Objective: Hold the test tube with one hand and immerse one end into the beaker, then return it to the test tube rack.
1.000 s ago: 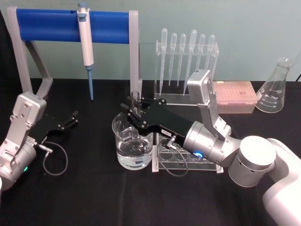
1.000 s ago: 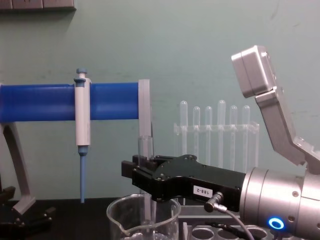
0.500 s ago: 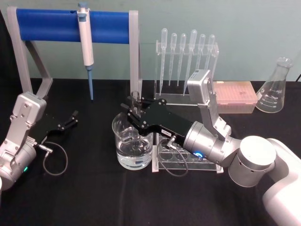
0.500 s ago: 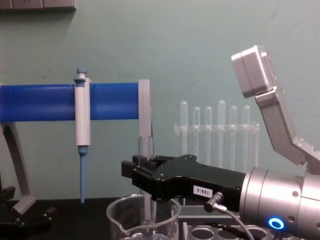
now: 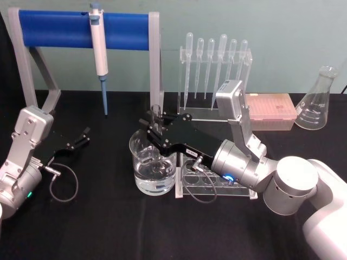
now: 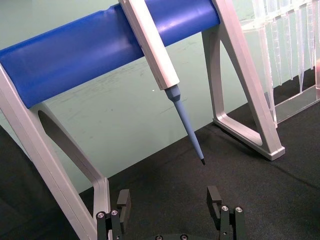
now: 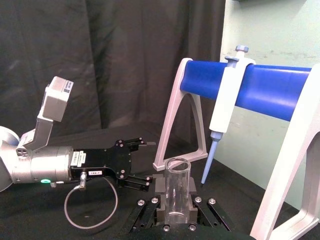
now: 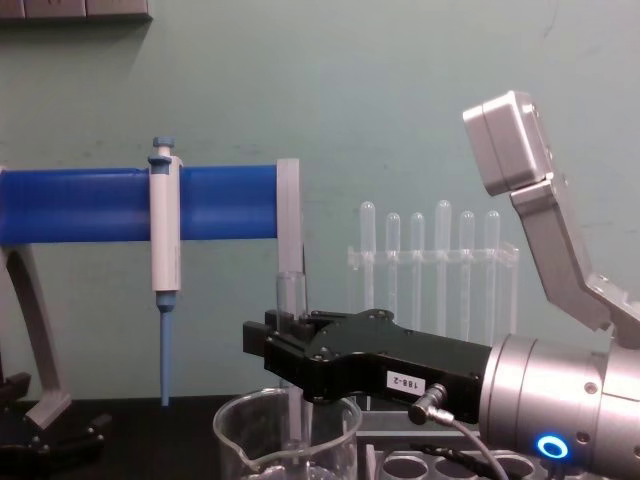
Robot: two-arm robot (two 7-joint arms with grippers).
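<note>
One test tube (image 8: pixel 290 292), one beaker (image 5: pixel 142 162), six pipettes (image 5: pixel 222 59), one flask (image 5: pixel 314 105)

Clear glass beaker (image 5: pixel 144 172), matt black cloth (image 5: pixel 108 227)

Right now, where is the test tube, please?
In the head view, the test tube stands upright at centre, clamped in the jaws of the right gripper, its lower end inside the beaker.

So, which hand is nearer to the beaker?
The right. The right hand is just above the beaker, shut on the test tube that dips into it. The left hand is open and well off to the beaker's left.
</note>
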